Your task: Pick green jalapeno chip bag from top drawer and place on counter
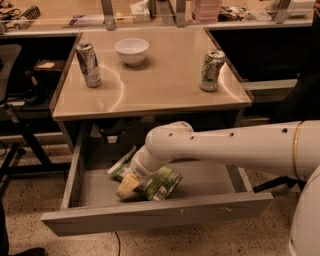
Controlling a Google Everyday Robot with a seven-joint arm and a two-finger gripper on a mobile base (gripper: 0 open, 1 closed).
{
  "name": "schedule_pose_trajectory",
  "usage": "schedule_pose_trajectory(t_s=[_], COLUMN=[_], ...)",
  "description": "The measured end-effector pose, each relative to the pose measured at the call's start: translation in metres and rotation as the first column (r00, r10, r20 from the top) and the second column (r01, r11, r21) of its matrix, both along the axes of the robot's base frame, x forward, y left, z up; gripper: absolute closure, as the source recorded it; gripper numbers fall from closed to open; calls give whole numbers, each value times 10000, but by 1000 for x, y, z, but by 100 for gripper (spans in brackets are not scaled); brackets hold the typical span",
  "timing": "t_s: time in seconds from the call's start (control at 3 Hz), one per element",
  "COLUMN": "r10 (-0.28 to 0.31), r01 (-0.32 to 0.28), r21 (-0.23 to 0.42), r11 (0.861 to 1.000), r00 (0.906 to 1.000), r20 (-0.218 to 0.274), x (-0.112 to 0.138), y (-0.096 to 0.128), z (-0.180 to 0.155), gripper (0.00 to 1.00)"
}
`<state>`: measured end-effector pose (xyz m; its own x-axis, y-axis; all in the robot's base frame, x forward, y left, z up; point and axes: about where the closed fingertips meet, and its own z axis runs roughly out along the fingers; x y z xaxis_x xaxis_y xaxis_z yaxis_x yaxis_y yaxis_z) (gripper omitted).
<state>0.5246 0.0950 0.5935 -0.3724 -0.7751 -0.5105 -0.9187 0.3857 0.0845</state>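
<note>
The top drawer [150,216] is pulled open under the counter [165,80]. The green jalapeno chip bag [161,183] lies crumpled in the drawer, left of its middle, with a white label panel showing. My white arm reaches in from the right. My gripper [130,183] is down inside the drawer at the bag's left end and touches it. The wrist hides part of the bag.
On the counter stand a silver-green can [88,65] at the left, a second can [211,70] at the right, and a white bowl [132,51] at the back. A long cluttered desk [60,15] runs behind. A chair base [15,155] is at the left.
</note>
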Motion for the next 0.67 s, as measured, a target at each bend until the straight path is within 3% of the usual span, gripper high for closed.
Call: schedule_pose_trajectory(t_s=[0.67], r10=[0], r01=[0], r21=[1], r11=[10000], r00=[10000], r20=[1], x=[0], y=[0], z=[0], gripper=[66])
